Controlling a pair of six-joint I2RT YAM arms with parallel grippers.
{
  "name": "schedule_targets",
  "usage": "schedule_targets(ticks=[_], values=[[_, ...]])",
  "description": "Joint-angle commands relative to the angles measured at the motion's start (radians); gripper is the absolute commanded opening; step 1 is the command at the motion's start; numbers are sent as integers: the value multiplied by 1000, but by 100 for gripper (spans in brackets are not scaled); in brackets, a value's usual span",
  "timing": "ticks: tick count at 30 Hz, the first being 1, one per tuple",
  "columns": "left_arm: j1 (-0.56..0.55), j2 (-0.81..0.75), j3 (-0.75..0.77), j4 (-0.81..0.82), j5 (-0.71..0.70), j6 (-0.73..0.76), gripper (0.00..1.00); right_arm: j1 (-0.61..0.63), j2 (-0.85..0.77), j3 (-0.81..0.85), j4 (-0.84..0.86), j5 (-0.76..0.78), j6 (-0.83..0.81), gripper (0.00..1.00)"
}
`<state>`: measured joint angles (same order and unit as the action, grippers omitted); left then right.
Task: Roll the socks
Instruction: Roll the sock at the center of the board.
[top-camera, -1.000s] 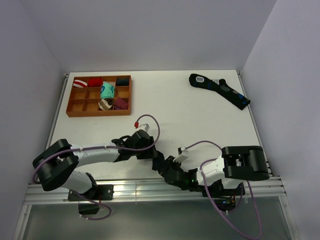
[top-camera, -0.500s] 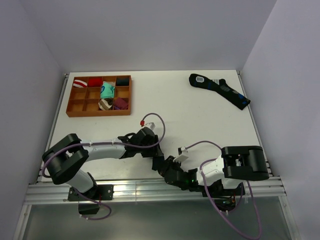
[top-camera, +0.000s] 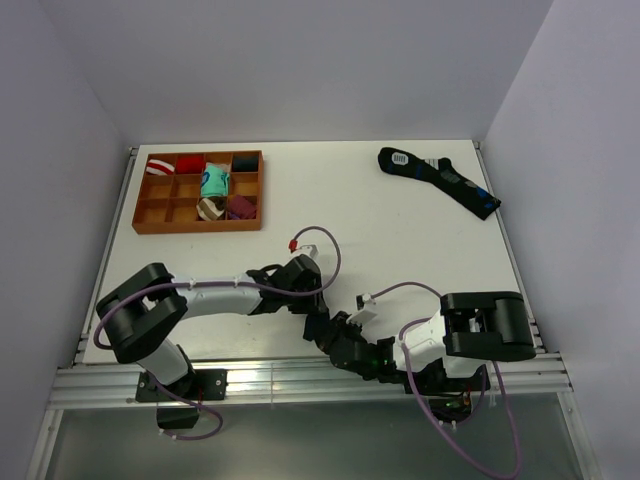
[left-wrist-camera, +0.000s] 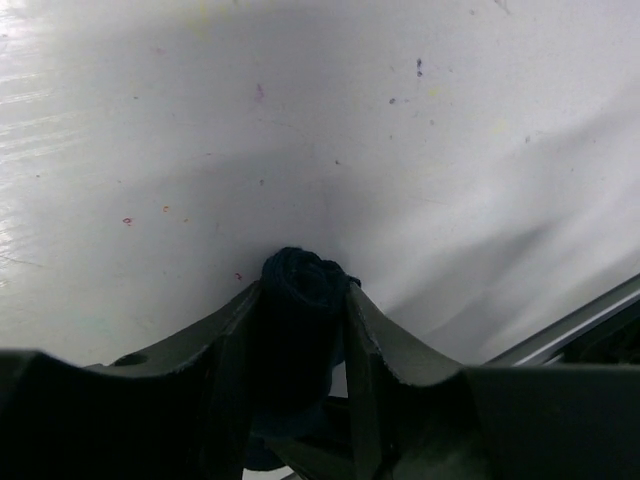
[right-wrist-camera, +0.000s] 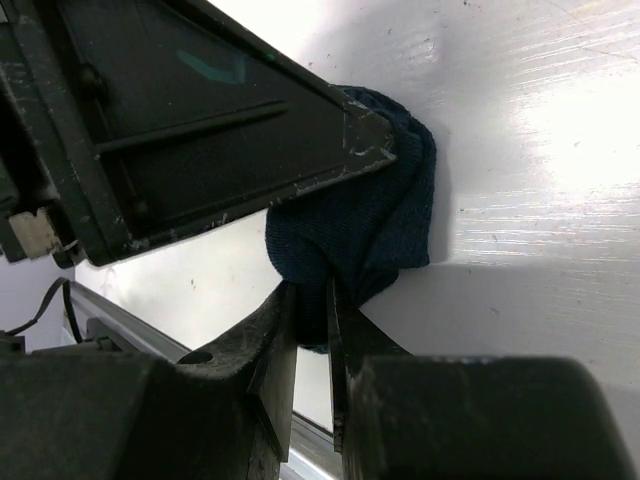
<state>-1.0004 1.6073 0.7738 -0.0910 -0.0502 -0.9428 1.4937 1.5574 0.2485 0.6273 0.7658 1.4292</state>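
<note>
Nearest: the right gripper (right-wrist-camera: 310, 300), jaws almost closed, pinches a fold of the socks (right-wrist-camera: 375, 225). Just beyond, the left gripper (left-wrist-camera: 303, 300) straddles the same navy bundle, partly wound. Rolling seems under way; the next move calls for another turn against that pinch. Far off: orange tray (top-camera: 190, 228), patterned sock (top-camera: 445, 180).

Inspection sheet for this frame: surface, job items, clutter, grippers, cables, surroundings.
Surface: white table, a few small specks.
Job's things: navy socks, bunched on the table, a gripper at each side.
Clutter: orange tray holding colourful sock bundles, far left; long black sock, far right.
Grippers: left gripper partly open around socks; right gripper shut on socks.
Cables: purple cables, one loop at each wrist.
Surroundings: plain walls; metal rail at the near edge.
</note>
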Motion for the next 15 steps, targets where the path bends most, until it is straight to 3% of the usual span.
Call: schedule_targets(ticks=[1,6,15], values=[[-26,52,-27,-124,-45,29,44,-6,76,-71,-291,-168,-35,21],[-41,-6,-51,-116,-59,18,57,-12,82,-72,-284,-177,-38,21],[-35,-82,-53,-194,-128,6,61,-24,81,-86,-281,-183,-38,20]])
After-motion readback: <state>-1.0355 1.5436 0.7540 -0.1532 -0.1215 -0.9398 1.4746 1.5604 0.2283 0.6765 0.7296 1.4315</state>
